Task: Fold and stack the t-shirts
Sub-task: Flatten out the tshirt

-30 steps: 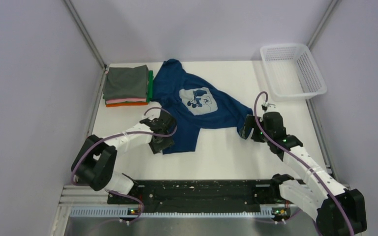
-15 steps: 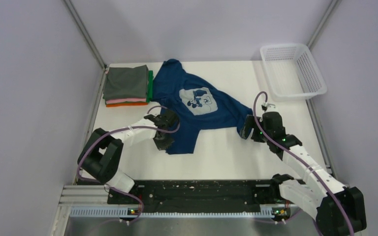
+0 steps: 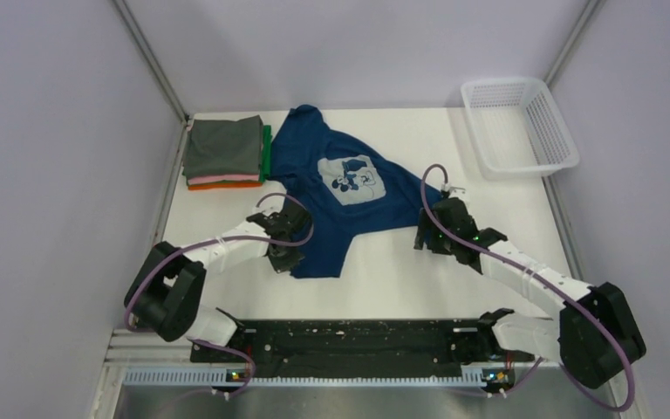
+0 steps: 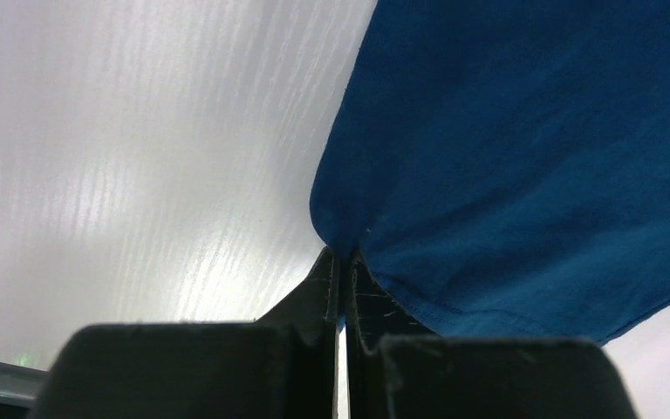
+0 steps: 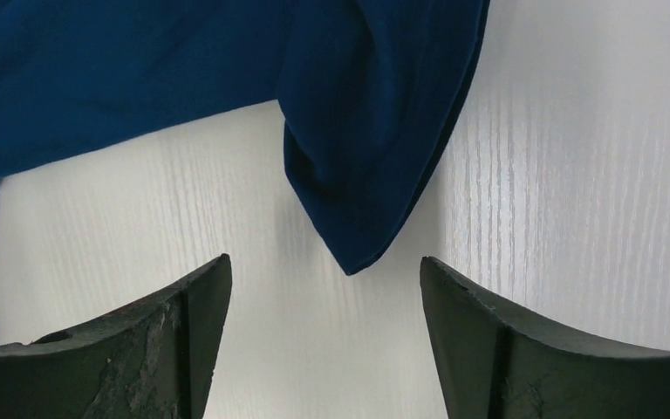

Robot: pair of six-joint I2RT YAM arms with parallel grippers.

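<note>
A navy blue t-shirt (image 3: 314, 166) with a pale grey cartoon print (image 3: 353, 177) lies crumpled in the middle of the table. My left gripper (image 3: 286, 253) is at its near-left hem. In the left wrist view this gripper (image 4: 343, 257) is shut, with a pinch of the blue cloth (image 4: 523, 157) between its tips. My right gripper (image 3: 420, 234) is at the shirt's near-right corner. Its jaws (image 5: 324, 266) stand open, and the pointed corner of the cloth (image 5: 375, 131) hangs just ahead of the gap, not gripped. Folded grey, pink, orange and green shirts (image 3: 224, 153) are stacked at the back left.
A white mesh basket (image 3: 519, 127) stands at the back right corner. White tabletop (image 3: 384, 271) shows between the shirt and the arm bases. Grey walls close in both sides.
My left gripper has shut on the shirt's hem. The right arm has moved slightly left and down at the shirt's corner, its jaws a little narrower.
</note>
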